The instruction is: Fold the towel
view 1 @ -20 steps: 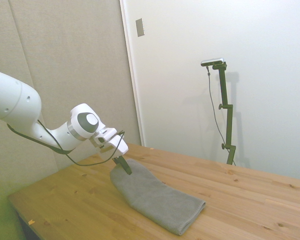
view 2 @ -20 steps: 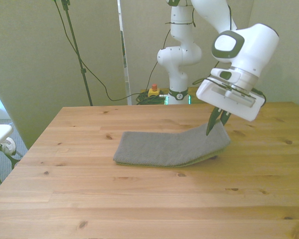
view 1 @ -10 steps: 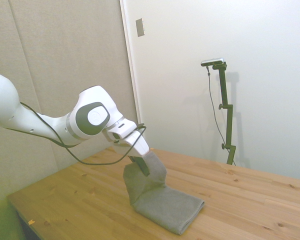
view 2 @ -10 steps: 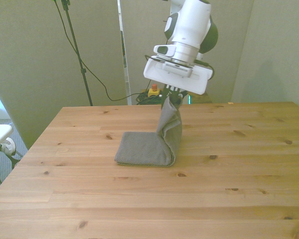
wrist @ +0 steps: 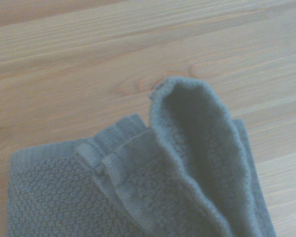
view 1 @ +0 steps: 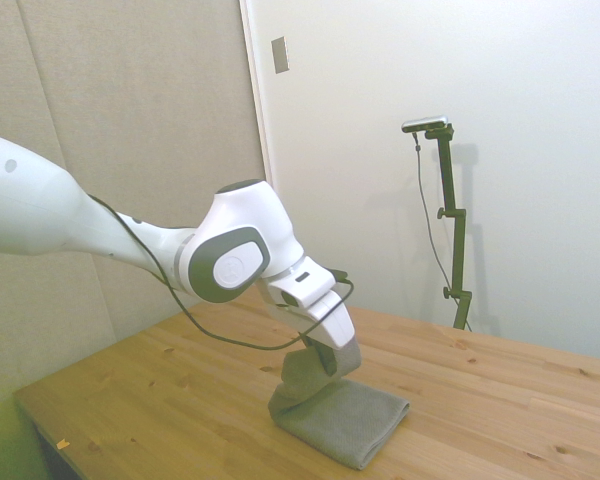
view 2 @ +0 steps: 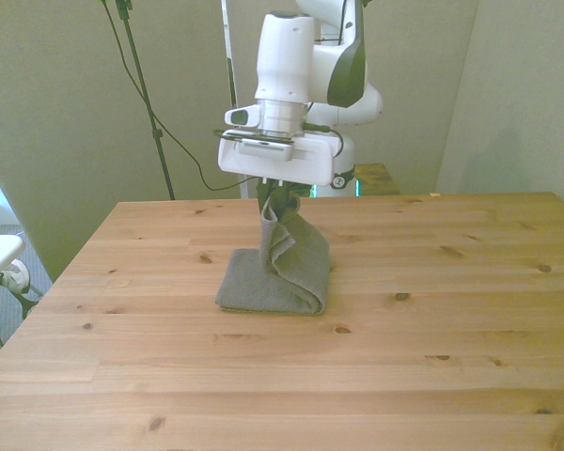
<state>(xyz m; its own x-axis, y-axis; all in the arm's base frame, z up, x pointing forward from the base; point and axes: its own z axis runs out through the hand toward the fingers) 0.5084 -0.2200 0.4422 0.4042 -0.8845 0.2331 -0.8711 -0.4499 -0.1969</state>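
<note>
A grey towel (view 2: 274, 274) is lying near the middle of a wooden table (view 2: 291, 376), with bare pine boards stretching in front of it toward the viewer in the front view. One part of the towel is resting flat on the boards, while its end on the front view's right is being held up off the table, rising in a soft, rumpled loop that is bending back over the flat part. In the side view the towel (view 1: 340, 415) is showing the same shape: a flat oblong pad on the table and a raised flap standing at its far end. The close wrist view is showing the towel (wrist: 138, 197) (its pebbly terry weave clear here) with a rounded fold curling up and a hemmed corner lying on the layer below, the wood grain of the table (wrist: 89, 59) beyond it. Above the raised flap, the gripper (view 2: 276, 199) is pinching the top edge of the cloth, its dark fingers closed together on it. Behind, the white arm (view 2: 301, 56) is reaching down from above, in front of a pale wall (view 1: 480, 80).
</note>
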